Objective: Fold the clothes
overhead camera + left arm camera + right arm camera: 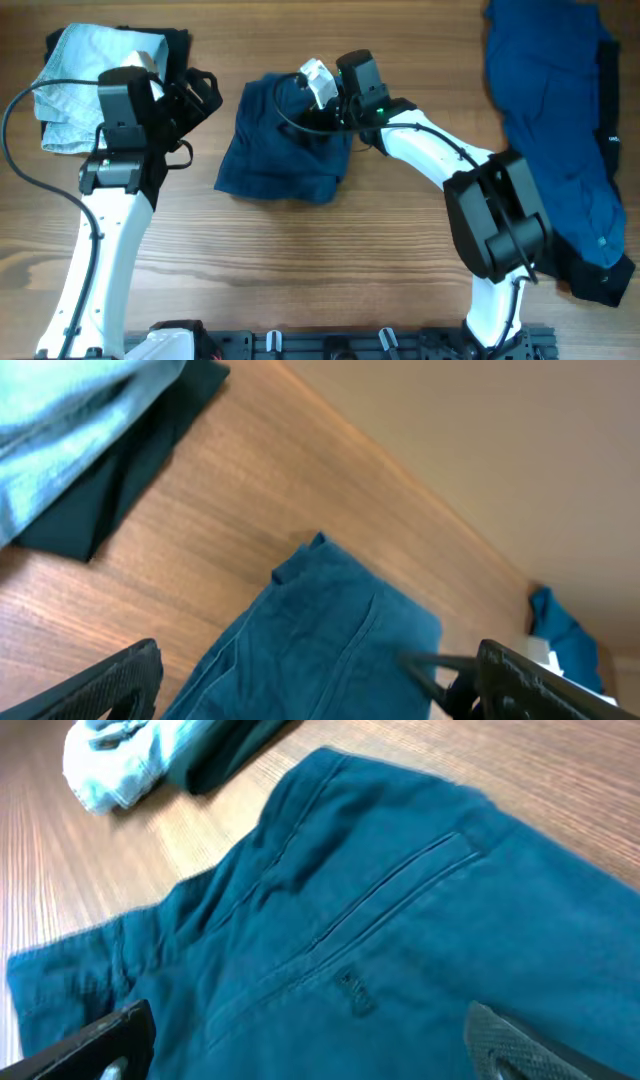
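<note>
A dark teal folded pair of shorts (283, 140) lies at the table's middle; it also shows in the left wrist view (330, 640) and fills the right wrist view (380, 930), with a welt pocket seam. My right gripper (318, 105) is open and hovers low over the garment's far edge, fingers spread either side (310, 1045). My left gripper (195, 100) is open and empty, just left of the shorts, fingers spread wide (320, 685). A light blue garment (85, 85) lies on a black one (175, 45) at far left.
A large blue garment (560, 110) is heaped along the table's right side, partly under the right arm. The light blue and black pile shows in the left wrist view (70, 450) and the right wrist view (125, 760). Bare wood lies in front.
</note>
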`<state>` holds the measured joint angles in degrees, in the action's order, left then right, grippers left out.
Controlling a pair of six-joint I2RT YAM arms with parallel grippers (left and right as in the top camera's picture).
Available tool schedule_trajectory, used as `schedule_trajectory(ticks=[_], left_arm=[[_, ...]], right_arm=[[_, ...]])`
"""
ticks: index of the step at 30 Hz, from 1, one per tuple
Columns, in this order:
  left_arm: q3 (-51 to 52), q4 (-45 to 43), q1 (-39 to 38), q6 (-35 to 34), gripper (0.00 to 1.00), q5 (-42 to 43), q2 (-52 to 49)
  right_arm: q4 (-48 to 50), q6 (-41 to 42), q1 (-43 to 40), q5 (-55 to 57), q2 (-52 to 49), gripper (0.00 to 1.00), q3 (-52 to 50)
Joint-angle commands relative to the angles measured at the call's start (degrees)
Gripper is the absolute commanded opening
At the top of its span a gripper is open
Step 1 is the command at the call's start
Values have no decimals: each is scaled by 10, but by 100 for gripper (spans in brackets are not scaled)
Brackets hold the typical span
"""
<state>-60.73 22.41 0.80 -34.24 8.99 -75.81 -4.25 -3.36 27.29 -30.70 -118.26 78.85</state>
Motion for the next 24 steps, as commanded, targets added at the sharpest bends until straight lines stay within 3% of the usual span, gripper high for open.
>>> schedule_trajectory(ticks=[1, 7, 12, 19, 24], left_arm=[[-3, 11, -9, -8, 100, 12, -21], [-3, 25, -25, -8, 100, 19, -46], [-3, 25, -36, -8, 100, 19, -55], [-3, 25, -36, -8, 99, 26, -55], [-3, 25, -36, -8, 100, 41, -55]], right_arm=[[36, 116, -2, 11, -34, 100, 8], [59, 289, -2, 42, -70, 99, 8], [62, 416, -2, 158, -72, 99, 8], [66, 431, -10, 334, -72, 99, 8], [68, 438, -38, 370, -72, 99, 8]])
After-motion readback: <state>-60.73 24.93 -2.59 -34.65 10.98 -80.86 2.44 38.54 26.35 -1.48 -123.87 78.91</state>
